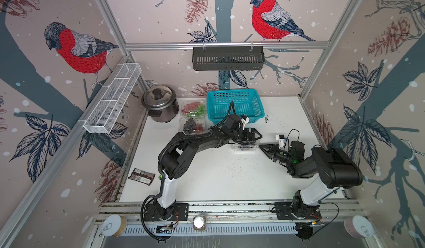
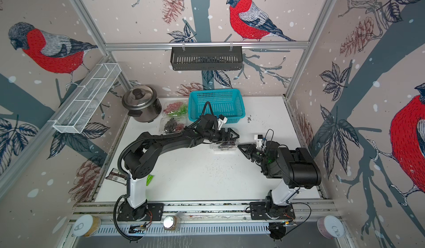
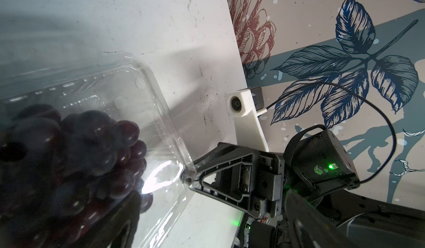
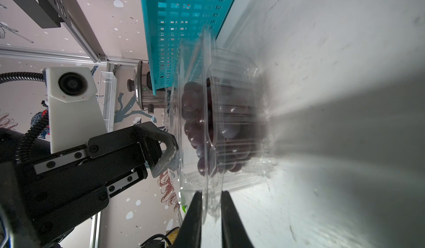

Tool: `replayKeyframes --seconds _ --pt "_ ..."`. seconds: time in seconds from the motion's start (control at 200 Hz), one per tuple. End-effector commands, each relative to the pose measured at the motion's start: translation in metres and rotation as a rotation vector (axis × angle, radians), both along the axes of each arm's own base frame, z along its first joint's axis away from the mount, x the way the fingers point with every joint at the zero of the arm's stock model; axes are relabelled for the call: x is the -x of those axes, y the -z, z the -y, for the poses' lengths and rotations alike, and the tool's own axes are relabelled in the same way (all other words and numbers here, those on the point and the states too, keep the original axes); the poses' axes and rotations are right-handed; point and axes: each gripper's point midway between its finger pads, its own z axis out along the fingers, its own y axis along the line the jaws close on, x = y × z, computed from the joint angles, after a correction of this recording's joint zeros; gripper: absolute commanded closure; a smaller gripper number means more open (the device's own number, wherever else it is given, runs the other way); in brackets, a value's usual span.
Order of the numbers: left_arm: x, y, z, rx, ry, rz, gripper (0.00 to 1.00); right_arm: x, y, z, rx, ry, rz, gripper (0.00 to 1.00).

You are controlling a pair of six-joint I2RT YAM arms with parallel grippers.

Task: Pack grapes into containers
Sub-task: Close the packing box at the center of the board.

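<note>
A clear clamshell container [image 1: 246,148] with a dark purple grapes bunch [image 3: 92,143] stands mid-table, its lid down. My right gripper [image 1: 261,146] is shut on the rim at its near-right corner, and the plastic lip shows between the fingertips [image 4: 199,200] in the right wrist view. My left gripper [image 1: 253,135] hangs open just over the lid, one finger [image 4: 169,148] against the plastic. Two more containers sit at the back left, both with lids down. One [image 1: 193,108] holds red and green grapes, the other [image 1: 192,125] dark and red ones.
The teal basket [image 1: 234,104] stands right behind the gripped container, and the steel rice cooker [image 1: 159,103] is at the back left. A dark wrapper [image 1: 141,176] lies near the table's left edge. A black rack [image 1: 227,58] and a white wire rack [image 1: 112,97] hang on the walls.
</note>
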Motion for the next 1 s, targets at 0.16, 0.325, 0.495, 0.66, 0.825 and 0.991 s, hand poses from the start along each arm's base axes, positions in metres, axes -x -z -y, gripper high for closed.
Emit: replayKeyframes --seconds 0.16,0.325,0.495,0.66,0.825,0.991 --pt "0.002 0.002 0.0 -0.005 0.004 -0.013 0.03 0.0 0.001 0.0 -0.006 0.001 0.011 0.86" --pt "0.001 0.004 -0.002 -0.01 0.0 -0.014 0.03 0.001 0.005 0.0 -0.008 0.005 0.0 0.88" --pt "0.0 -0.004 -0.001 -0.005 0.0 -0.004 0.03 0.001 0.001 0.0 -0.022 0.004 0.005 0.87" --pt "-0.014 -0.05 -0.009 -0.019 -0.04 0.107 0.03 -0.003 -0.011 0.004 -0.012 0.018 0.028 0.76" --pt "-0.022 -0.082 -0.04 -0.027 -0.172 0.219 0.03 -0.01 -0.013 0.015 0.123 0.052 0.035 0.5" --pt "-0.015 -0.08 -0.081 0.05 -0.336 0.221 0.03 -0.021 -0.016 0.027 0.263 0.079 0.03 0.2"
